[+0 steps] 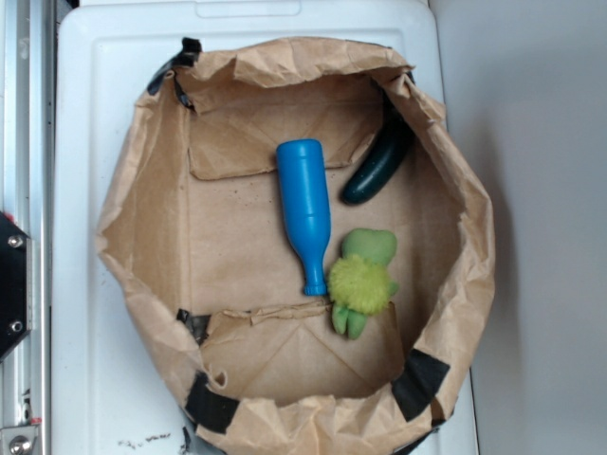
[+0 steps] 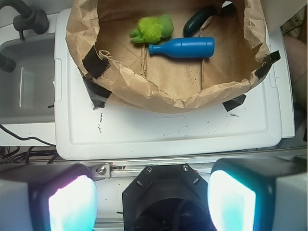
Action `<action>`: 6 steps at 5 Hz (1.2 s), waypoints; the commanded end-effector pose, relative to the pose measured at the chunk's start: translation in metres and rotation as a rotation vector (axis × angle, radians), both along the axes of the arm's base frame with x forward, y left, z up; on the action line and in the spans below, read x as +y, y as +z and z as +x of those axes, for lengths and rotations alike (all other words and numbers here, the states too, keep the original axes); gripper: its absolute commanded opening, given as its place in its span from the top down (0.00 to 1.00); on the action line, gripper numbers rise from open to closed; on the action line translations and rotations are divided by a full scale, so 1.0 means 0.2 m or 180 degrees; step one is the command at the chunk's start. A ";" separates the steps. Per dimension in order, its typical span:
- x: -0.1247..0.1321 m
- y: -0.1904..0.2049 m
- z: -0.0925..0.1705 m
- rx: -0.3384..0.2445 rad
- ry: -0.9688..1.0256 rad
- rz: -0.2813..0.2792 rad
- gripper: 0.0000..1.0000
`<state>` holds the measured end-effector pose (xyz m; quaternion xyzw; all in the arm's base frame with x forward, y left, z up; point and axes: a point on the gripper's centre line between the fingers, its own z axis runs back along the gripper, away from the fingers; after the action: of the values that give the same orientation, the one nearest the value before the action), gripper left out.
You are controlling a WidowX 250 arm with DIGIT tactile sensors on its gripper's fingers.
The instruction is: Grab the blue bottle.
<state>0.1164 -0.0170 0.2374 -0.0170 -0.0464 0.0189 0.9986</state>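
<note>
**Blue bottle lay in the paper bag, end effector held back and spread**

No brand, label or writing could be read on anything in either view.

The white lid (image 1: 85,284) carried a cut-down brown paper bag (image 1: 455,313) patched with black tape at its rim. In the wrist view a grey sink basin (image 2: 24,86) sat at nine o'clock from the lid.

The end effector (image 2: 153,199) hung outside the bag, at six o'clock from it in the wrist view, its two pads glowing pale and standing wide apart with nothing between them. It was well apart from the bag's contents.

The blue bottle (image 1: 305,210) lay on its side on the bag's floor near the middle, neck toward six o'clock in the exterior view. A dark green cucumber-shaped thing (image 1: 377,166) leaned against the bag wall at two o'clock from the bottle. The green plush toy (image 1: 362,277) lay just beside the bottle's neck, at about four o'clock from the bottle's body.
</note>
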 end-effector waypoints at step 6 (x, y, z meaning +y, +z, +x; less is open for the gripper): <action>0.00 -0.11 0.23 0.0086 0.0131 0.0009 0.00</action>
<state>0.1594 -0.0213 0.2091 -0.0135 -0.0190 0.0277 0.9993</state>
